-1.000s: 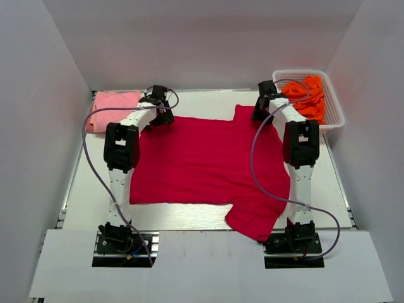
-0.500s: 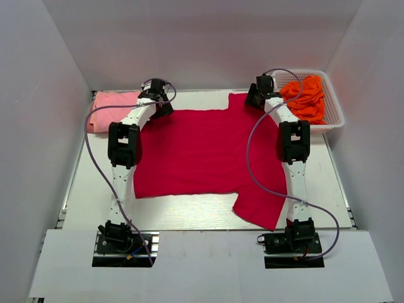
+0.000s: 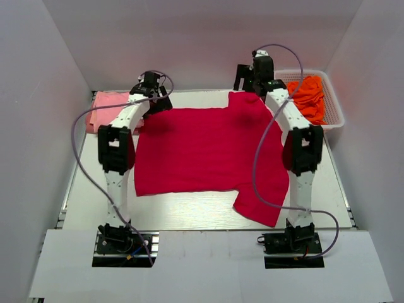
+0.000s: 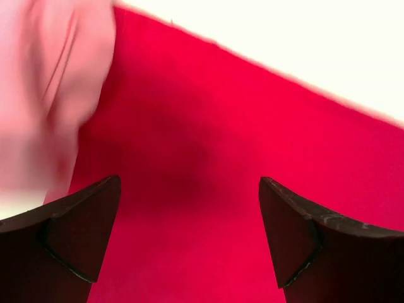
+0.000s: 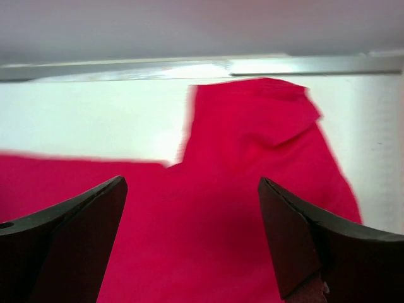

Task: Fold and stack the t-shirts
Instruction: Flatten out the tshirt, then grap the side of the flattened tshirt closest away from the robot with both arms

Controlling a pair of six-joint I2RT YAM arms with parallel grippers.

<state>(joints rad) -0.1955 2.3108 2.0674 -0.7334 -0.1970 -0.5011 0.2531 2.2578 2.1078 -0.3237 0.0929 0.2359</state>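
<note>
The large crimson-red t-shirt lies spread flat on the table, one sleeve at the far right and one hanging toward the near right. My left gripper is open and empty over the shirt's far left corner. The light pink shirt lies just left of it, blurred in the left wrist view. My right gripper is open and empty above the far sleeve. The orange shirts lie crumpled in a basket.
A white mesh basket stands at the back right corner, just right of my right arm. White walls close in the table on the left, back and right. Bare table shows along the near edge.
Both arms have stretched farther toward the back wall. The red shirt has slid backward and its near sleeve has drawn in. My right gripper has risen above the far sleeve.
</note>
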